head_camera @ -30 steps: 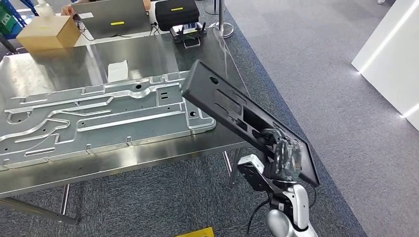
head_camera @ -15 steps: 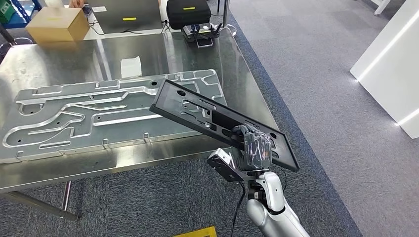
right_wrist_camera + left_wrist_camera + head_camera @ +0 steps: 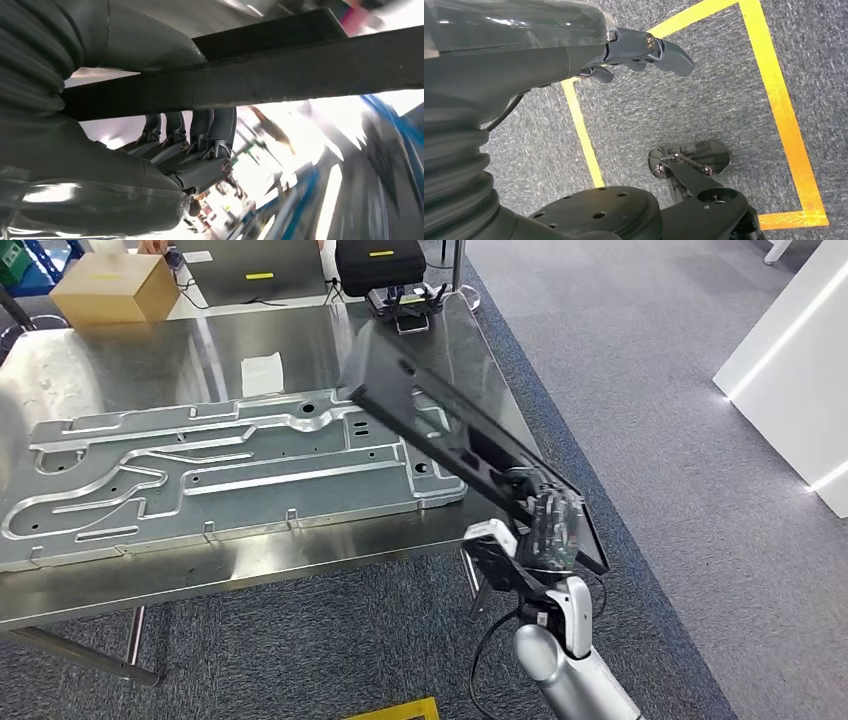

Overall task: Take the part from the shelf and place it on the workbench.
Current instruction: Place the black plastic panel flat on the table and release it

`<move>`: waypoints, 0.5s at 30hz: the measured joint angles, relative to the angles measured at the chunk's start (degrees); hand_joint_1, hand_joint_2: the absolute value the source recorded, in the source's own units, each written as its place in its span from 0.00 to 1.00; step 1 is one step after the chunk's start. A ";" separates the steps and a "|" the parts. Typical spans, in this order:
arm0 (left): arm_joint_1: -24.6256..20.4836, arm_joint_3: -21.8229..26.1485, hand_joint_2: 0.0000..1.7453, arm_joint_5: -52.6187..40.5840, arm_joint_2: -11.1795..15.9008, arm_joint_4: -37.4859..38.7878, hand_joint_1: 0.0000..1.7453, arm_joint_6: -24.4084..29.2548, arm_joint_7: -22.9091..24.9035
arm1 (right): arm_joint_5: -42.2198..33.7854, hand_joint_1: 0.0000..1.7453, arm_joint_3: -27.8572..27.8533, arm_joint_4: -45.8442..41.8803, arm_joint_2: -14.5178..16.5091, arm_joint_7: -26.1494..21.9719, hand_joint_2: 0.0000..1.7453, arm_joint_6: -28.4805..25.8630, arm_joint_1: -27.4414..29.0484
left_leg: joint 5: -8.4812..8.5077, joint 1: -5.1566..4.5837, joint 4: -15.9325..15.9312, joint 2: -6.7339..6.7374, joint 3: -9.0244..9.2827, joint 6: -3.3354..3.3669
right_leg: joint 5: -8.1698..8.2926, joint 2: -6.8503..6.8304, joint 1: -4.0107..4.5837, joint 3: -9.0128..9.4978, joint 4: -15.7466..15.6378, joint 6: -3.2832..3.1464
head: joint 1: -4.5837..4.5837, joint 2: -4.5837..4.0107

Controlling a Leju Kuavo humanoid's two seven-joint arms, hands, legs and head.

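Observation:
The part is a long flat black plate with cut-outs (image 3: 440, 420). My right hand (image 3: 548, 528) grips it near its near end, and it slants up over the right end of the steel workbench (image 3: 300, 350). The right wrist view shows the same black plate (image 3: 300, 70) edge-on, with the thumb over one face and the fingers (image 3: 200, 135) wrapped under the other. My left hand (image 3: 574, 45) hangs over grey carpet with its fingers stretched out and nothing in them.
A big machined aluminium panel (image 3: 200, 475) covers most of the workbench. At the back stand a cardboard box (image 3: 112, 287), a laptop, a black case (image 3: 378, 262) and a small controller (image 3: 405, 302). Grey carpet lies to the right, and a white wall panel (image 3: 800, 360) stands far right.
The right hand has swung the black plate from lying low across the aluminium panel to a steeper tilt, its far end now raised toward the bench's back right. The camera shifted slightly.

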 joint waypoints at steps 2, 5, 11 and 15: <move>0.18 0.22 1.00 -0.02 0.00 0.00 0.00 0.33 -0.04 | -8.02 1.00 -1.79 -5.73 -0.02 -6.77 1.00 -1.14 2.70 | -0.05 0.01 -0.04 0.00 0.01 -0.05 | -0.06 0.01 0.00 -0.03 0.04 0.01 | 0.00 0.00; 0.31 0.72 1.00 -0.06 0.00 0.00 0.00 0.80 0.10 | -15.31 1.00 -3.99 -13.65 -0.03 -12.27 1.00 -1.13 6.14 | -0.11 0.02 -0.07 0.01 0.01 -0.12 | -0.16 0.03 0.00 -0.07 0.07 -0.01 | 0.00 0.00; 0.40 1.42 1.00 -0.22 0.00 0.00 0.00 1.13 0.39 | -18.92 1.00 -6.79 -21.47 -0.30 -13.61 1.00 -0.90 9.39 | -0.13 0.04 -0.08 0.04 0.03 -0.15 | -0.19 0.07 0.00 -0.08 0.09 0.00 | 0.00 0.00; 0.39 1.63 1.00 -0.24 0.00 0.00 0.00 1.10 0.24 | -19.33 1.00 -7.58 -22.31 -0.32 -13.66 1.00 -0.75 9.89 | -0.12 0.04 -0.08 0.04 0.06 -0.16 | -0.18 0.08 0.00 -0.06 0.11 0.00 | 0.00 0.00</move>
